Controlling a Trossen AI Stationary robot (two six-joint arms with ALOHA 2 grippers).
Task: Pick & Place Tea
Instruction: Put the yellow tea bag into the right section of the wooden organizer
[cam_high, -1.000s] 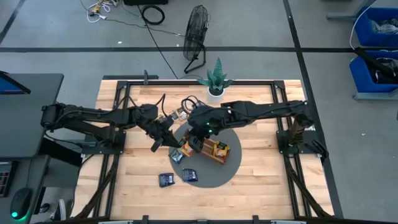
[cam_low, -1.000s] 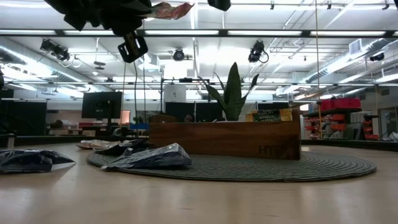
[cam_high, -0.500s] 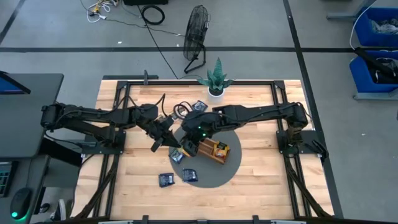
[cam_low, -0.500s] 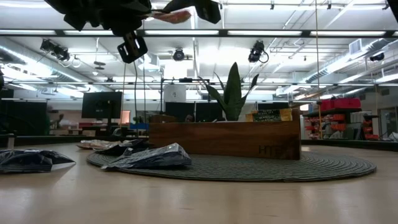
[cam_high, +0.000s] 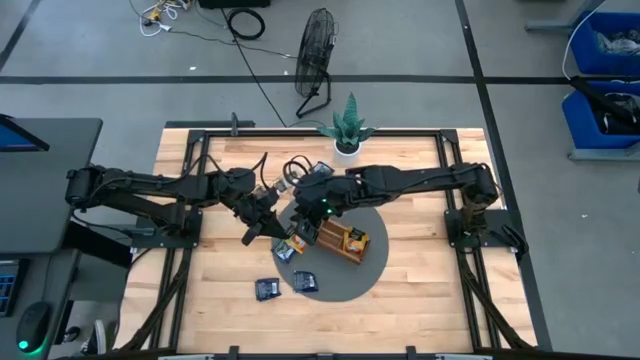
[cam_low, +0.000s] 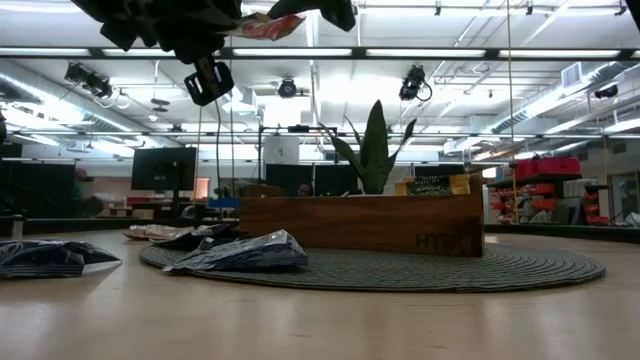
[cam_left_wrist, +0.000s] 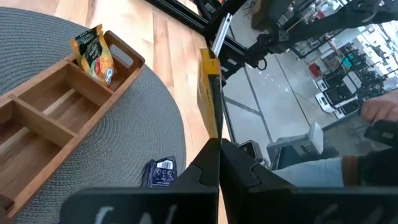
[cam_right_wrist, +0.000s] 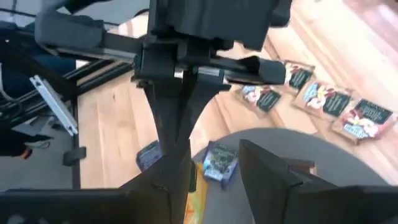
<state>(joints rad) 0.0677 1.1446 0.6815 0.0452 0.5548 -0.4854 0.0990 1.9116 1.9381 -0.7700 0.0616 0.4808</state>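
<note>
Above the mat's (cam_high: 350, 280) ten o'clock edge, the left gripper (cam_high: 285, 232) pinches a yellow sachet (cam_high: 296, 241); the right gripper (cam_high: 303, 213) hovers open.

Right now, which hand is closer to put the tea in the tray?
Probably right: the right hand hangs by the wooden tray; the left hand, pinching a yellow sachet, is farther off.

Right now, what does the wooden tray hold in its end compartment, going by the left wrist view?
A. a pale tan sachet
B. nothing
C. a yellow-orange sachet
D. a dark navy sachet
C: a yellow-orange sachet stands in the end compartment of the wooden tray; the next compartments look bare.
</note>
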